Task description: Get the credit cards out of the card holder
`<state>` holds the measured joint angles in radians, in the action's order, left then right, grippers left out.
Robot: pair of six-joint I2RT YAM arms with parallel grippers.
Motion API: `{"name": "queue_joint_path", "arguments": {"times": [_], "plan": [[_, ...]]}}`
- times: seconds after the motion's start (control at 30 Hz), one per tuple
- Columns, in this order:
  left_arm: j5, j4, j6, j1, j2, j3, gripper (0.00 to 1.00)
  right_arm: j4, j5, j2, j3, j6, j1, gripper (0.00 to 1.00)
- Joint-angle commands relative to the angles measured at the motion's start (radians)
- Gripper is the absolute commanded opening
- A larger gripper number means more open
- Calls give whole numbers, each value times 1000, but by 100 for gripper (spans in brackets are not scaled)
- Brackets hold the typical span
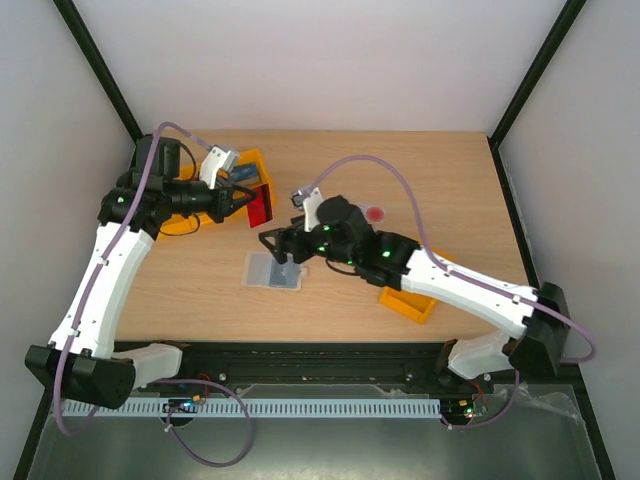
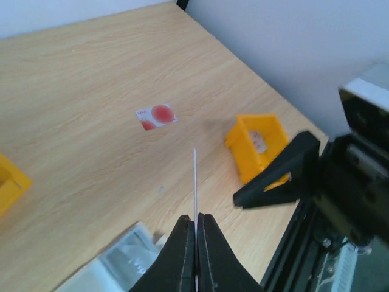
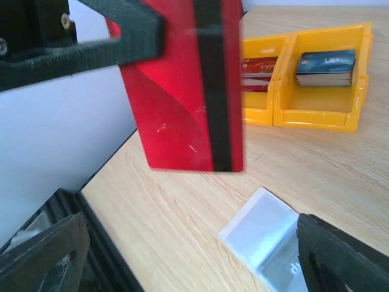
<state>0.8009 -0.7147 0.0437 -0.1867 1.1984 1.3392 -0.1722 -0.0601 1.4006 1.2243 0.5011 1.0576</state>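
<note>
A: Wood, pale and grained: table (image 1: 450, 190) filling the floor of the cell. White walls (image 1: 330, 60) at the left, right and far sides; black frame posts (image 1: 100, 70) slanting up at the far corners.

B: On the wood?

A: Twin orange-yellow bins (image 1: 255, 165) at the far left, side by side, with stacked cards (image 3: 325, 67) in each, reddish in one and dark teal in the other. Single orange-yellow bin (image 1: 410, 303) at the near right, partly under the right arm.

B: Card holder (image 1: 274, 271)?

A: Flat on the table near the middle, a little toward the near edge, with a white flap and a clear sleeve showing.

B: Left gripper (image 1: 245, 198)?

A: Clenched on the dark red card (image 1: 262, 205), up off the table, just near of the twin bins and left of the holder. Seen edge-on from the left wrist: a thin line rising from between the pressed fingertips. Well clear of the sleeves.

B: Right gripper (image 1: 281, 250)?

A: Released, fingers spread wide, nothing between them. Hangs over the far edge of the card holder; well above it, not touching.

B: Other cards?

A: White card with a red circle (image 1: 375, 213), flat on bare wood, far and right of the holder, apart from it and just beyond the right arm.
</note>
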Motion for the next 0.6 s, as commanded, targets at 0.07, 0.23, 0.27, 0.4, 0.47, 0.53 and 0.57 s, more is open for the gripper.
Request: {"name": "queue_joint_path", "arguments": {"times": [0.07, 0.23, 0.27, 0.4, 0.47, 0.53, 0.57], "plan": [[179, -330, 370, -4, 33, 173, 2, 132, -548, -203, -112, -195, -192, 91], [170, -340, 380, -80, 13, 197, 2, 180, -688, -166, -70, -218, -228, 76], [171, -343, 380, -86, 11, 199, 2, 187, -711, -151, -53, -217, -230, 71], [194, -361, 383, -92, 8, 203, 2, 252, -782, -101, -36, -176, -230, 52], [213, -374, 400, -93, 7, 204, 2, 256, -791, -82, -30, -165, -230, 40], [227, -380, 406, -93, 6, 204, 2, 279, -810, -72, -34, -147, -231, 19], [232, -381, 407, -94, 6, 204, 2, 294, -821, -71, -41, -136, -230, 8]]}}
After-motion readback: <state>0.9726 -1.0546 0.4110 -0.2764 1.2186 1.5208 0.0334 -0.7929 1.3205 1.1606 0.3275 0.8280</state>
